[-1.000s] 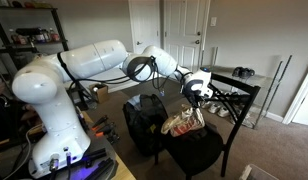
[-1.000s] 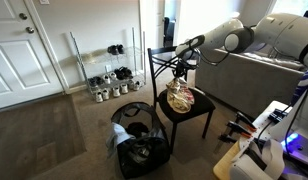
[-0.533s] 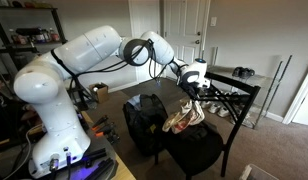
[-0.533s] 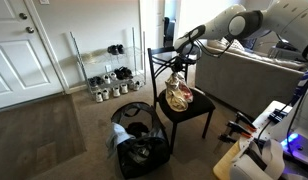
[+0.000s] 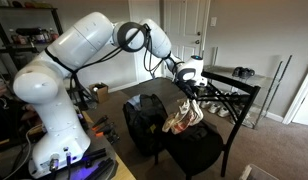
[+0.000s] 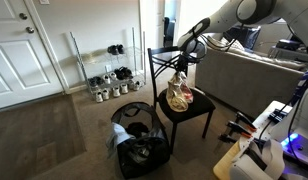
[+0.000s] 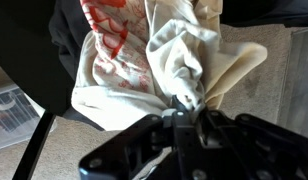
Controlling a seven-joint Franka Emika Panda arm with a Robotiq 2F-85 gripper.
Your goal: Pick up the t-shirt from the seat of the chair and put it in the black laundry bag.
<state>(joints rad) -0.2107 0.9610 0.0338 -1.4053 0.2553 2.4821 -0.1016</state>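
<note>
Wrist view: hand (image 7: 184, 102) clamped on the t-shirt (image 7: 129, 60); in an exterior view the black laundry bag (image 6: 124, 150) stands open

Exterior views: mid-range, facing chair (image 5: 202, 148) from different angles; both share chair and laundry bag (image 6: 139, 150). Wrist view: close, down onto t-shirt (image 7: 134, 60).

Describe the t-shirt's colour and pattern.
The t-shirt is off-white with a red print, clearest in the wrist view.

My arm (image 5: 89, 40) arches high and reaches out, wrist bent down; the gripper (image 5: 192, 90) points straight down, fingers (image 7: 194, 120) pinched together with the shirt (image 7: 144, 60) bunched between and hanging below them
</note>
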